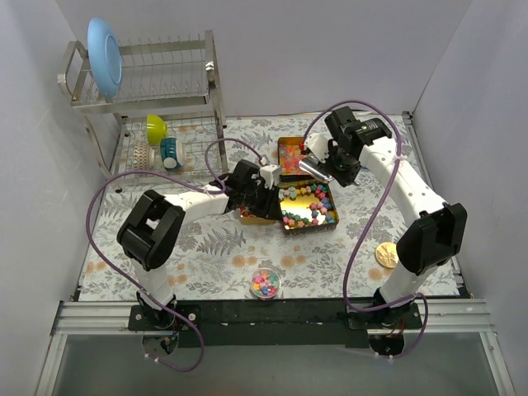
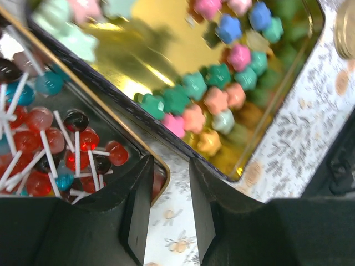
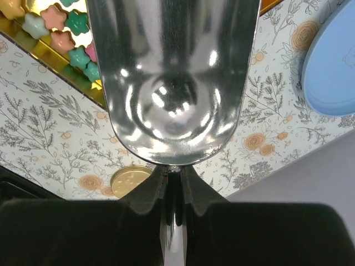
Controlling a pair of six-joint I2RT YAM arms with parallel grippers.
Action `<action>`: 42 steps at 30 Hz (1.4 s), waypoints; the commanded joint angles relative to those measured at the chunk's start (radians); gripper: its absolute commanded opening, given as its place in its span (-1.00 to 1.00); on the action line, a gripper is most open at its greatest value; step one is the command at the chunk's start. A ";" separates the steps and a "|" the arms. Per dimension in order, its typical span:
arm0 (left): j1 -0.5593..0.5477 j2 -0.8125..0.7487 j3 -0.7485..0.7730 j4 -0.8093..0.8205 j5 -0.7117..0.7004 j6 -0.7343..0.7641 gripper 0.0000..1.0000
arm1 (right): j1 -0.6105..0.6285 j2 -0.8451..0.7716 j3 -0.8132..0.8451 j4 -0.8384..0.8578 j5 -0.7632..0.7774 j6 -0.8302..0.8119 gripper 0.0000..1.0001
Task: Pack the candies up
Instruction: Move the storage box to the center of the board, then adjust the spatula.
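Star-shaped candies (image 1: 309,208) in pink, green, blue and peach lie in a large open gold tin (image 1: 332,226) at mid-table; they also show in the left wrist view (image 2: 216,94) and the right wrist view (image 3: 61,33). My right gripper (image 1: 330,165) (image 3: 173,172) is shut on the handle of an empty metal scoop (image 1: 312,168) (image 3: 175,83), held above the cloth by the tin's far edge. My left gripper (image 1: 254,198) (image 2: 170,166) is open, its jaws astride the corner rim of a smaller tin (image 2: 111,119) of red and blue lollipops (image 2: 50,138).
A third tin (image 1: 290,153) of candies stands behind the scoop. A small jar (image 1: 265,284) of mixed candies sits near the front. A round gold lid (image 1: 386,254) (image 3: 130,180) lies at the right. A dish rack (image 1: 148,91) with a blue plate (image 1: 105,56) is back left.
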 commanded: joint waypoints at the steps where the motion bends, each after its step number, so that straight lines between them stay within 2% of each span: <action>1: -0.046 -0.030 -0.026 -0.019 0.093 -0.034 -0.36 | -0.005 0.018 0.059 -0.005 -0.031 0.010 -0.97; 18: -0.145 0.021 0.065 0.060 0.244 -0.026 -0.32 | -0.022 0.065 0.043 0.000 0.027 0.014 -0.97; 21: -0.147 0.018 0.089 0.042 0.237 -0.022 -0.22 | -0.024 0.069 0.039 -0.003 0.037 0.013 -0.97; 24: -0.138 -0.033 0.129 -0.063 0.227 0.052 -0.12 | -0.025 0.067 0.062 -0.012 0.050 0.010 -0.97; 26: -0.116 -0.103 0.146 -0.143 0.208 0.090 -0.07 | -0.030 0.064 0.088 -0.021 0.041 -0.001 -0.97; 31: 0.068 -0.243 0.144 -0.191 0.245 0.110 0.01 | -0.031 0.029 0.063 -0.048 -0.046 -0.090 -0.97; 33: 0.150 -0.257 0.154 -0.185 0.251 0.046 0.04 | -0.031 0.007 0.034 -0.035 -0.063 -0.142 -0.97; 36: 0.212 -0.229 0.175 -0.171 0.337 -0.041 0.04 | -0.025 -0.031 -0.010 0.004 -0.100 -0.202 -0.97; 42: 0.223 -0.168 0.151 0.002 0.469 -0.219 -0.03 | 0.048 -0.059 -0.038 0.025 -0.149 -0.228 -0.97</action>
